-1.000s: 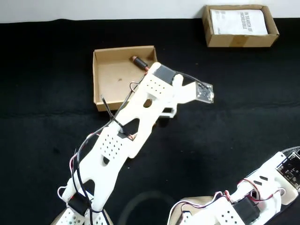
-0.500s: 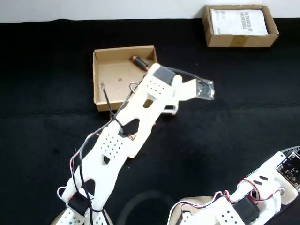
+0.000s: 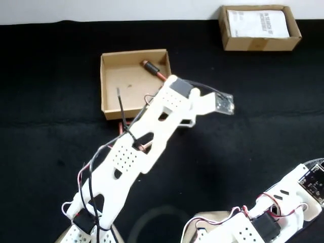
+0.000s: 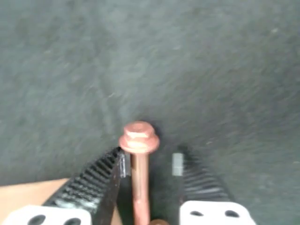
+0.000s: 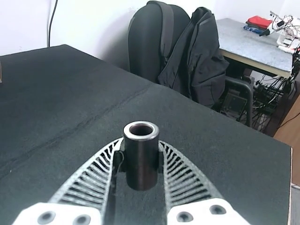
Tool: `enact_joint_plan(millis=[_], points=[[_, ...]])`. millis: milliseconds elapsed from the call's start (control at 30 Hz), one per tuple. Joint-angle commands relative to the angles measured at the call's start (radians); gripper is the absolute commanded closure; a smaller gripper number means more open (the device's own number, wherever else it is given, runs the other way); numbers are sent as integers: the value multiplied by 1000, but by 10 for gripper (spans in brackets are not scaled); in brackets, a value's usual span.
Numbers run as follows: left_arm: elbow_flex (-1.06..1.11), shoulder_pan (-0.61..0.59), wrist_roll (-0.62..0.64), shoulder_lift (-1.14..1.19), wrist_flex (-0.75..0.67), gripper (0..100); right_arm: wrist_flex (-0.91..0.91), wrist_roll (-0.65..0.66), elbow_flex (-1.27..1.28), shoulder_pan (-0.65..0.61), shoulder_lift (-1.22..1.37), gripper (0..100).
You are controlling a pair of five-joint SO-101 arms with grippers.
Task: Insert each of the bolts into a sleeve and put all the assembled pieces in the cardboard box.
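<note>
Over on the left, the cardboard box (image 3: pixel 115 95) sits open on the black worktop (image 3: pixel 243 131), with one finished piece (image 3: pixel 152 68), bolt in sleeve, lying in its far right corner. The left arm (image 3: pixel 136 147) stretches up across the box's near right corner. Down at its wrist, the left hand (image 4: pixel 150 159) has the copper bolt (image 4: pixel 139 138) between its fingers, head out to one side and still lying on the worktop. The shank lies beside one finger (image 4: pixel 105 180) with a dark gap on the other side, so I read this as fingers still closing, not a square clamp. That's the worry: a hasty pinch could tip the bolt or let it slip out. And the bolt lies flat across the fingers, its head out to one side, the wrong end to offer a bore. Far right, the right arm (image 3: pixel 283 207) sits low, well apart from the left. Its right hand (image 5: pixel 140 146) is squeezed on the black sleeve (image 5: pixel 141 164), upright, bore open. A tilted bolt would likely jam at that rim.
</note>
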Motion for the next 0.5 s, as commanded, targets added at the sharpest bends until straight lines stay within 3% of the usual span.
enact_joint_plan(millis=[0,167,333,467], points=[[-19,-1,11,2,-44,985,21,2,130,-8,-18,992],[-44,16,91,-16,5,991,25,2,128,-4,-18,992],[-180,27,130,-79,167,991,25,5,120,-8,-18,992],[-275,30,226,-150,235,991,31,112,131,-104,-16,992]])
